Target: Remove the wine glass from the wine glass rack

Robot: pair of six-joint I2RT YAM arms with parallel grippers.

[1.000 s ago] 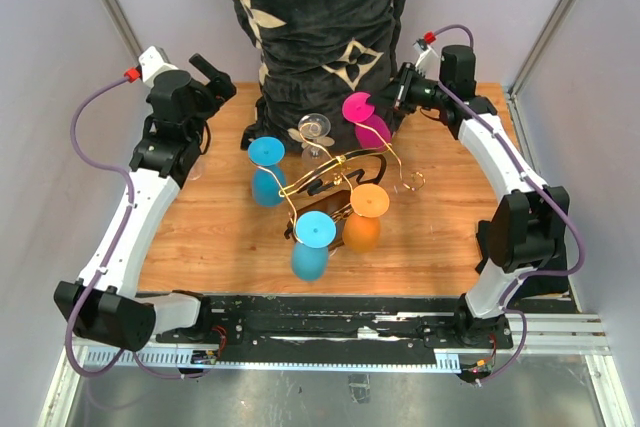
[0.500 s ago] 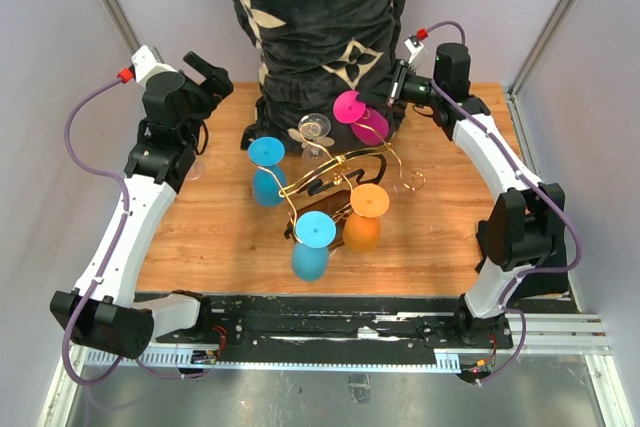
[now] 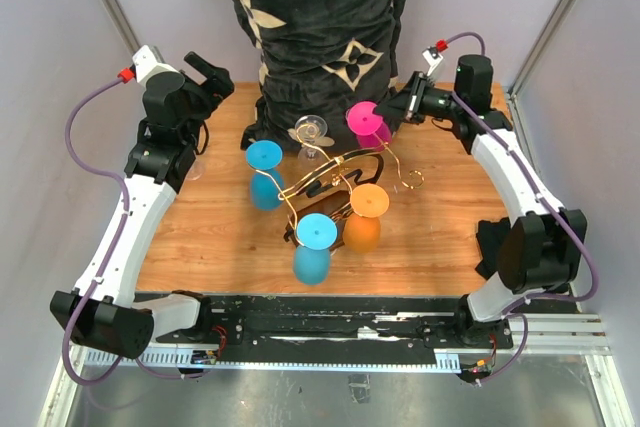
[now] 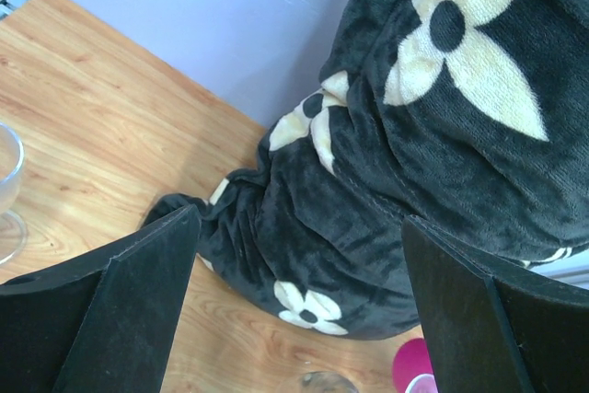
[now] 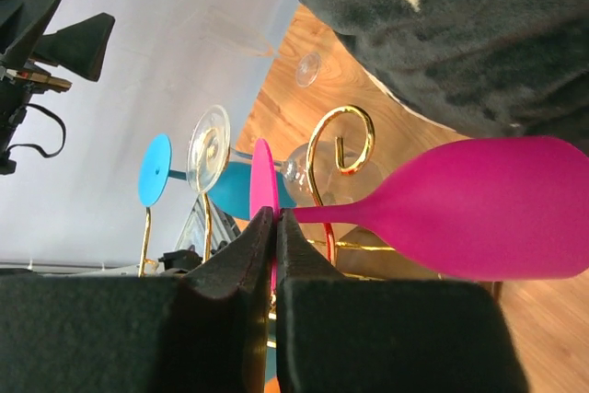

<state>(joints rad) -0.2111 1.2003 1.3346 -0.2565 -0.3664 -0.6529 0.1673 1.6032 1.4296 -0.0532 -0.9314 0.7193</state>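
At the back right of the surface [image 3: 230,237], the right end effector [image 5: 267,223] is clamped on the stem of the pink wine glass [image 5: 479,204], right at its foot (glass upside down). Glass sits just beside a gold spiral tip of the rack [image 5: 342,140]. It looks lifted free, but that's hard to confirm. Remaining: carry it clear and set it down. Left end effector [image 4: 299,218] has fingers apart and empty, facing the dark blanket [image 4: 433,135].

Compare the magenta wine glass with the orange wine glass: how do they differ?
The magenta wine glass is pinched near its foot by the right gripper; the orange wine glass hangs untouched on the gold rack. Magenta sits farther back than orange. Both are opaque, foot up.
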